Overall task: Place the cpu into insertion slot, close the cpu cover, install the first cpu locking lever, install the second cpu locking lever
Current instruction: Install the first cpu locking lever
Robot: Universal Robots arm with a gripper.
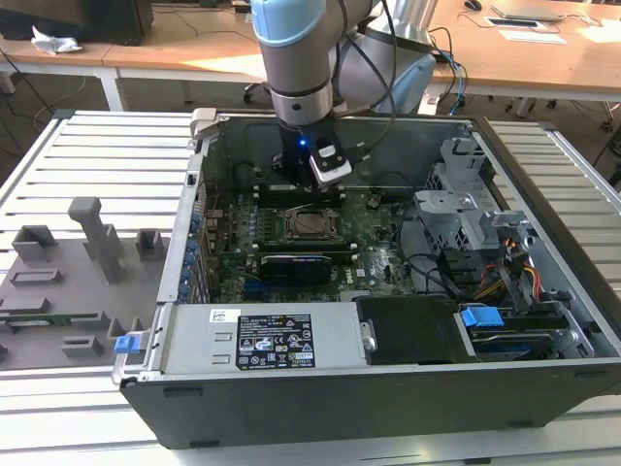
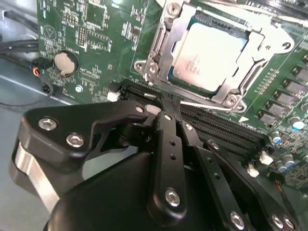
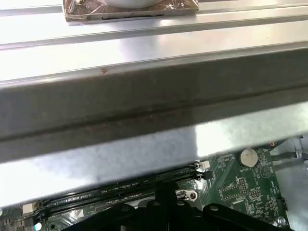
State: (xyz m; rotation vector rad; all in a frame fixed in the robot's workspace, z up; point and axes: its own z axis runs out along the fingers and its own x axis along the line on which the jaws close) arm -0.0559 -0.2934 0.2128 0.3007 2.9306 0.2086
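Note:
The cpu (image 2: 209, 50) lies flat in the insertion slot (image 2: 222, 23), silver top face up. The cpu cover (image 2: 162, 45), a silver frame, is down around it. A thin silver locking lever (image 2: 207, 106) runs along the socket's edge beside the black memory slots. My gripper (image 2: 161, 105) hangs just over that edge with its black fingers (image 2: 166, 144) pressed together, the tips at the lever's end; whether they touch it I cannot tell. In the exterior view the gripper (image 1: 309, 177) is just behind the socket (image 1: 312, 224), inside the open computer case.
The case's metal wall (image 3: 144, 110) stands close behind the gripper. Memory slots (image 2: 226, 132) and a coin battery (image 2: 65, 62) sit near the socket. A black card (image 1: 296, 264), the drive cage (image 1: 466, 209), cables and a power supply (image 1: 262, 340) crowd the case. A grey fixture tray (image 1: 68, 282) lies outside.

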